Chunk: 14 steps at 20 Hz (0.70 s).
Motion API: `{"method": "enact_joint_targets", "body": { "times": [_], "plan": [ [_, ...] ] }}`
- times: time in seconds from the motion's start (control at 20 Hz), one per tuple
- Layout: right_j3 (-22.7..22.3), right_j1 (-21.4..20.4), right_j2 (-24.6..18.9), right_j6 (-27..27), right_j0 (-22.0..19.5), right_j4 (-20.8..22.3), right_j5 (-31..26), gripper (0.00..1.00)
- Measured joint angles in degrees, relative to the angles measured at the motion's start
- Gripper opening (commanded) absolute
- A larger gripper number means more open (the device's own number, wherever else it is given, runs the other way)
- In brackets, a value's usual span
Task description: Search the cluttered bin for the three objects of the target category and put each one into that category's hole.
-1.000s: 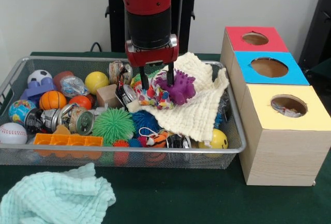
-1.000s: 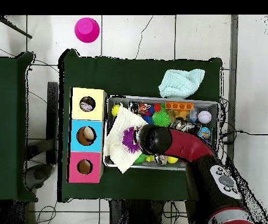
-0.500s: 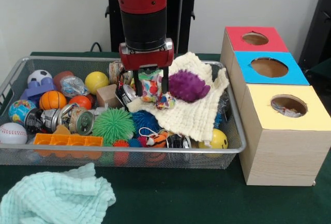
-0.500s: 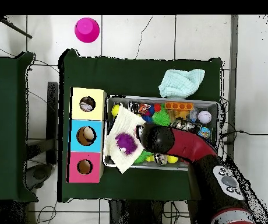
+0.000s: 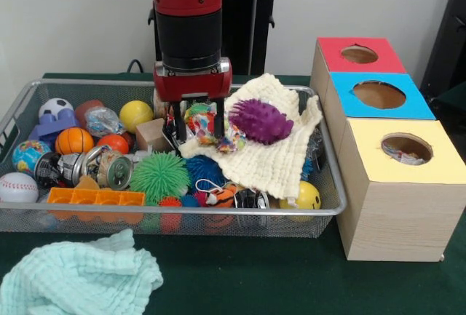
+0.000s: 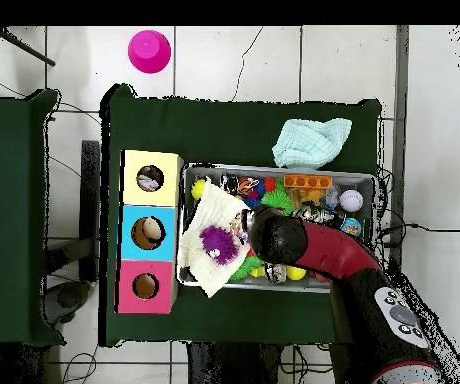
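Your claw hangs spread and empty astride the bright crumpled toy in the bin, just beside the purple spiky ball on the cream cloth; you are searching, so next drop and pinch.

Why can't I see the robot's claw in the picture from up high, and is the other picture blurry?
In the overhead view the red arm covers the gripper, and the things in the wire bin are tiny blobs. In the front view the gripper is sharp and evenly lit beside the purple spiky ball, with only soft shadows under the cream cloth.
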<state>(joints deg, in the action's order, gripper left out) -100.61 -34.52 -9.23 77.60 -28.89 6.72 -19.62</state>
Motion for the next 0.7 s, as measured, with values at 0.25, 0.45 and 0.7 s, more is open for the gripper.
{"method": "enact_joint_targets", "body": {
  "times": [0.25, 0.45, 0.7],
  "plan": [
    [-0.2, 0.0, -0.8, 0.0, -1.2, -0.1, 0.0, 1.00],
    [-1.0, 0.2, -2.4, 0.0, -3.0, -1.2, 0.0, 1.00],
    [-1.1, 0.3, -3.6, 0.0, -3.8, -1.8, 0.0, 1.00]
  ]
}}
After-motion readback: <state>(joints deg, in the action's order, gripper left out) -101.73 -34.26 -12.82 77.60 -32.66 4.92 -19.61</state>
